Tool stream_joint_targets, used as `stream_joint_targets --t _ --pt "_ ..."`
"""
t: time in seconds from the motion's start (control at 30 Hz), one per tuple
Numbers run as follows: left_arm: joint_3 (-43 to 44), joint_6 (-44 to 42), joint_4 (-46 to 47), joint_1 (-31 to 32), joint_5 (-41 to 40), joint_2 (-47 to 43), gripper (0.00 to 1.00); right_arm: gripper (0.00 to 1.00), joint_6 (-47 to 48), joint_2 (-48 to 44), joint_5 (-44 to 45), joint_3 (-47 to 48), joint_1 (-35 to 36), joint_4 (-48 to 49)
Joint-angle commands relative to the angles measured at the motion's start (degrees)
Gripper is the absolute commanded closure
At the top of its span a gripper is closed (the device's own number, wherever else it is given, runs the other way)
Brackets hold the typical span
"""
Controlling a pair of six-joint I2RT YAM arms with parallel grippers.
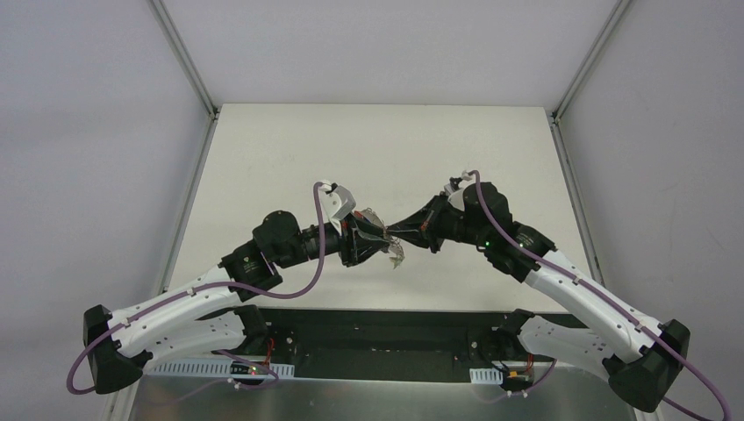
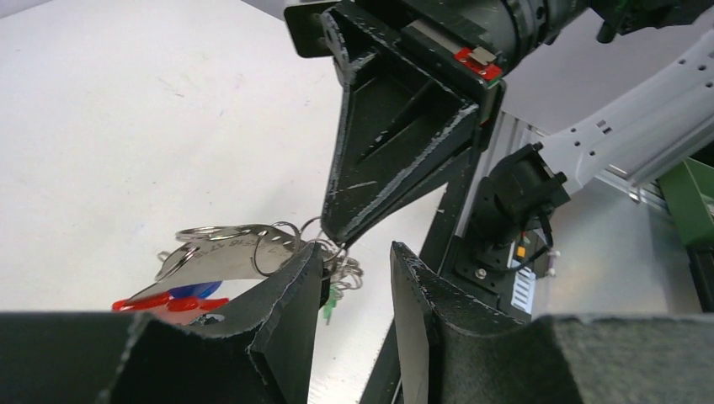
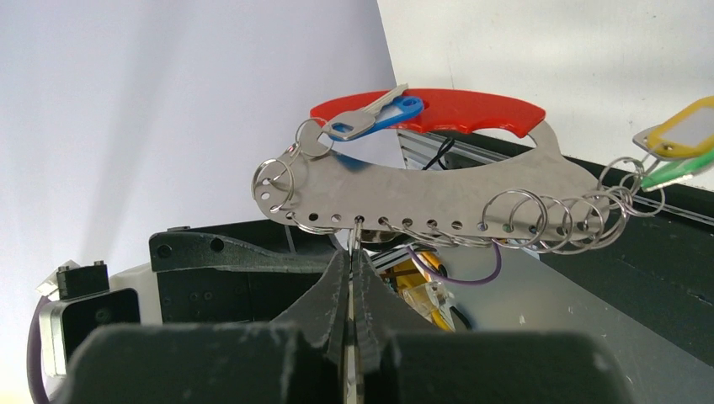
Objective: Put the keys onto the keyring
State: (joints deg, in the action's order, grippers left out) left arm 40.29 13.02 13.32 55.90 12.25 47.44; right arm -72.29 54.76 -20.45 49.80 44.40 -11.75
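Note:
The keyring [image 3: 421,189] is a flat silvery strip with a row of holes, a curved red section [image 3: 446,109] and several wire rings. A blue-headed key [image 3: 375,118] hangs at its left end, and yellow [image 3: 682,135] and green [image 3: 665,175] heads at its right. My right gripper [image 3: 354,252] is shut on a thin metal ring threaded through one hole. In the left wrist view the strip [image 2: 227,257] lies outside the left finger, with the green key [image 2: 330,307] below. My left gripper [image 2: 355,252] is open, with nothing between the jaws. Both grippers meet in the top view [image 1: 386,239].
The white table [image 1: 377,149] stretches behind the arms, with grey walls on both sides. The right gripper's black finger [image 2: 396,143] reaches down just above my left fingertips. A black base rail [image 1: 377,338] with cabling runs along the near edge.

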Motion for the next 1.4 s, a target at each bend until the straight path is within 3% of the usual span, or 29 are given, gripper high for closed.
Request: stream_joint_targets --t 0.0,1.37 --pt "-1.25 -1.68 2.39 0.11 -3.74 -0.88 0.65 1.00 -5.53 -1.73 -3.00 -0.27 0.45 4.98" --pt "-0.84 -5.27 -0.79 0.16 -11.39 -4.56 0.65 1.00 -7.00 -4.12 -7.23 -1.18 3.83 11.48"
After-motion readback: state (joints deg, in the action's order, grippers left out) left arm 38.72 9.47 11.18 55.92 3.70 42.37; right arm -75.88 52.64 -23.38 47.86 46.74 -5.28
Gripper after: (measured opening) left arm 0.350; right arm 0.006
